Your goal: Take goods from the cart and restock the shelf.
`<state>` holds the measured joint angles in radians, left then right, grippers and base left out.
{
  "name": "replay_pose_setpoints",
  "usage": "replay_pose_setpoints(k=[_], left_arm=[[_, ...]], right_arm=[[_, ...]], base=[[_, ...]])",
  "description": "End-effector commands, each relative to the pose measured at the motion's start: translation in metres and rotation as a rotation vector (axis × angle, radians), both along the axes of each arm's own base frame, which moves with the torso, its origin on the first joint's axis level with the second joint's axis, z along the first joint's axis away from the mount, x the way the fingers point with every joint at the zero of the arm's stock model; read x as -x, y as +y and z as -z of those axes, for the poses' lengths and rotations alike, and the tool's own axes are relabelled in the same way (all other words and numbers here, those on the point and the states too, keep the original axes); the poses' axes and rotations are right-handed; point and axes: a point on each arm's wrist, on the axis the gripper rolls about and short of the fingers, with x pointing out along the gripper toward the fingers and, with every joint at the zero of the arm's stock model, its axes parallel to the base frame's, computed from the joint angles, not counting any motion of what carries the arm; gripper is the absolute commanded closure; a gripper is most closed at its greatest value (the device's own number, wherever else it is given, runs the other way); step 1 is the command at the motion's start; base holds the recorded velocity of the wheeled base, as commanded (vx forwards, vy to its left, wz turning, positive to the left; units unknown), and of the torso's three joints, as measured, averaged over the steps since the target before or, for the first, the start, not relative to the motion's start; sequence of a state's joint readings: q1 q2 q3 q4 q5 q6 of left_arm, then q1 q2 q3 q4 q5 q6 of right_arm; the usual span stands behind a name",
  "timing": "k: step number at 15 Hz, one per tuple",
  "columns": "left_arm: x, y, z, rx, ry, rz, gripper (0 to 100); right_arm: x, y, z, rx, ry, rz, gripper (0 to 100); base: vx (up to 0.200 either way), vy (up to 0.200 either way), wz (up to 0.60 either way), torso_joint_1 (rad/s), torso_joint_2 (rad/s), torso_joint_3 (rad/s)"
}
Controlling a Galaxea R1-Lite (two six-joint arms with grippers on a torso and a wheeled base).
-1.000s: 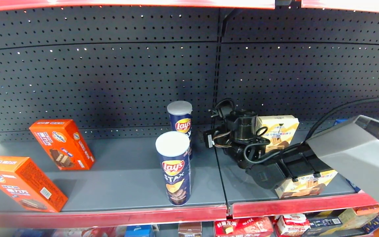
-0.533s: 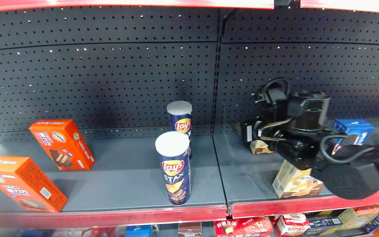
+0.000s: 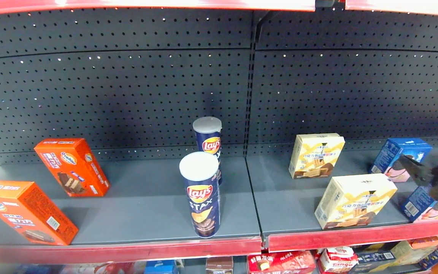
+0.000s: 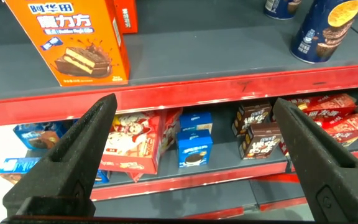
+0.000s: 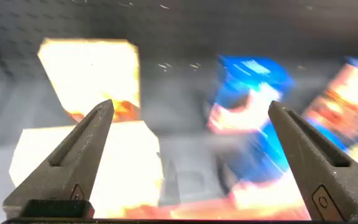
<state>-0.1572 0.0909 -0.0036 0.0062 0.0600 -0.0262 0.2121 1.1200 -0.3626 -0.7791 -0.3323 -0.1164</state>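
Observation:
Two cream boxes stand on the right half of the grey shelf [image 3: 146, 205], one at the back [image 3: 316, 155] and one near the front edge [image 3: 356, 199]. Beside them are blue boxes [image 3: 399, 158]. My right gripper [image 3: 428, 173] hovers at the far right in front of the blue boxes, open and holding nothing. Its wrist view shows the cream boxes [image 5: 89, 71] and a blue box [image 5: 250, 93] beyond the right gripper [image 5: 191, 109]. My left gripper [image 4: 194, 102] is open and empty, low before the shelf's red edge [image 4: 185, 90], below an orange box [image 4: 67, 40].
Two orange boxes [image 3: 71, 166] [image 3: 25, 211] stand at the shelf's left, and two tall chip cans [image 3: 200, 194] [image 3: 208, 137] in the middle. Bare board lies between these groups. A perforated panel [image 3: 127, 95] closes the back. The lower shelf [image 4: 191, 140] holds packed goods.
My right arm has pulled back to the right, away from the cream boxes. The front cream box now stands free on the shelf. The other goods have not moved.

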Motion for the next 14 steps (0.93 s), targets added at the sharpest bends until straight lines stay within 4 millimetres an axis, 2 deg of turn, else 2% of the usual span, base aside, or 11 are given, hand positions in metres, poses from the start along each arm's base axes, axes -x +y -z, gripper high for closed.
replay_pose_setpoints(k=[1, 2, 4, 5, 7, 8, 10, 12, 14], left_arm=[[0.0, 0.0, 0.0, 0.001, 0.002, -0.002, 0], [-0.001, 0.0, -0.001, -0.002, 0.011, -0.004, 0], [-0.006, -0.001, -0.008, -0.01, 0.061, -0.008, 0], [-0.017, -0.003, -0.03, -0.016, 0.094, -0.013, 0], [-0.061, -0.008, -0.061, -0.032, 0.178, -0.055, 0], [-0.08, -0.01, -0.065, -0.049, 0.197, -0.078, 0], [-0.115, -0.023, -0.066, -0.087, 0.201, 0.007, 0], [-0.134, -0.036, -0.065, -0.082, 0.228, 0.072, 0], [-0.144, -0.045, -0.062, -0.099, 0.267, 0.092, 0]], right_arm=[[0.086, -0.025, 0.046, -0.011, -0.083, 0.09, 0], [0.101, -0.027, 0.058, -0.014, -0.1, 0.091, 0], [0.115, -0.028, 0.066, -0.01, -0.083, 0.105, 0], [0.129, -0.03, 0.076, -0.005, -0.062, 0.124, 0], [0.153, -0.032, 0.098, 0.022, -0.054, 0.139, 0], [0.162, -0.032, 0.108, 0.03, -0.058, 0.141, 0], [0.171, -0.031, 0.122, 0.038, -0.036, 0.196, 0], [0.172, -0.031, 0.124, 0.032, -0.036, 0.196, 0], [0.172, -0.031, 0.124, 0.034, -0.036, 0.196, 0]], base=[[0.0, 0.0, 0.0, 0.0, 0.0, 0.0], [0.0, 0.0, 0.0, 0.0, 0.0, 0.0], [0.0, 0.0, 0.0, 0.0, 0.0, 0.0], [0.0, 0.0, 0.0, 0.0, 0.0, 0.0], [0.0, 0.0, 0.0, 0.0, 0.0, 0.0], [0.0, 0.0, 0.0, 0.0, 0.0, 0.0], [0.0, 0.0, 0.0, 0.0, 0.0, 0.0], [0.0, 0.0, 0.0, 0.0, 0.0, 0.0], [0.0, 0.0, 0.0, 0.0, 0.0, 0.0]])
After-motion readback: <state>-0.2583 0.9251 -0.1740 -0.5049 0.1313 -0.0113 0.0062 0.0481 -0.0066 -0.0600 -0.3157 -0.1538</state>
